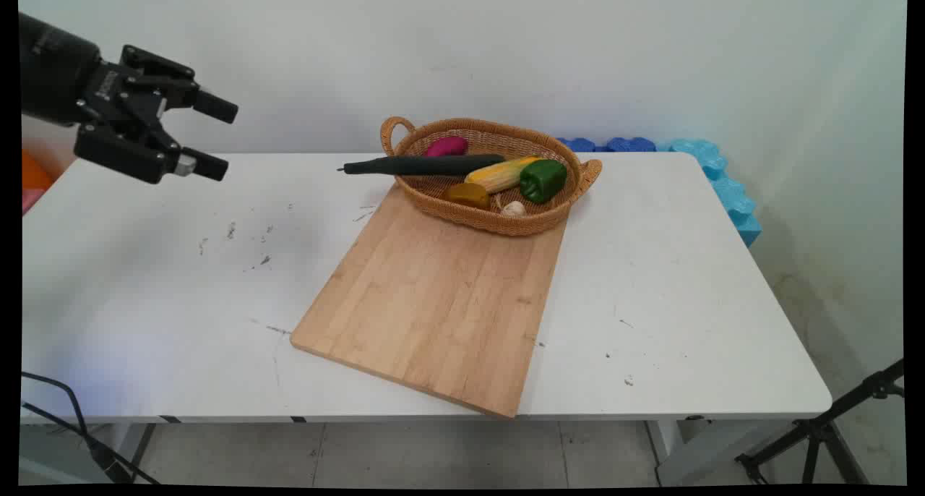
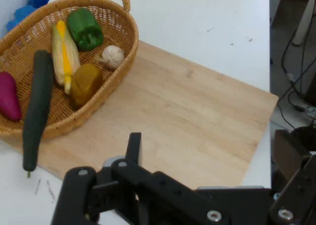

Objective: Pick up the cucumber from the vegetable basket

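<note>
My gripper point(image 1: 222, 138) hangs open and empty high over the table's far left, well left of the wicker basket point(image 1: 549, 221). The basket stands on the far end of a wooden cutting board point(image 1: 441, 301). In it lie a dark green cucumber point(image 1: 426, 165) that sticks out over the left rim, a corn cob point(image 1: 500, 174), a green pepper point(image 1: 543, 179), a magenta eggplant point(image 1: 446, 147), a brownish potato point(image 1: 467, 194) and a garlic bulb point(image 1: 514, 208). In the hand view two fingers show above the black linkage, with the basket point(image 2: 123, 47) at the upper left and the cucumber point(image 2: 37, 109) nearest.
The white table point(image 1: 686, 301) carries scuff marks left of the board. Blue foam pieces point(image 1: 715, 170) line the far right edge against the wall. A black tripod leg point(image 1: 831, 424) stands at the lower right, and cables point(image 1: 65, 424) hang at the lower left.
</note>
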Controlling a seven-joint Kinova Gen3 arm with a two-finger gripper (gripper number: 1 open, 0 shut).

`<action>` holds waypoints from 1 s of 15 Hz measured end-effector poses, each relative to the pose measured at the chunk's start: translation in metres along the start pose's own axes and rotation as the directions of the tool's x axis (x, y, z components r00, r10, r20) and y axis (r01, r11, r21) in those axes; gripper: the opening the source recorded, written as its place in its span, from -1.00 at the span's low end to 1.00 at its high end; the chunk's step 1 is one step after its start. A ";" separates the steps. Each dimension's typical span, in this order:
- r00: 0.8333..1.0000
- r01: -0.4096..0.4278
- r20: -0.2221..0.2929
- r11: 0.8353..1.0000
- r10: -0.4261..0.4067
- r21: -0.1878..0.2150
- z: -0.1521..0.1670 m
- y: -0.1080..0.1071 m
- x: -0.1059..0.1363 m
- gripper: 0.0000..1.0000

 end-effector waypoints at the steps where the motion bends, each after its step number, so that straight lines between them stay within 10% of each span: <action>1: 1.000 0.001 0.002 1.000 -0.001 0.006 0.003 -0.003 0.003 1.00; 15: 0.987 0.063 0.135 0.984 -0.086 0.168 0.123 -0.121 0.090 1.00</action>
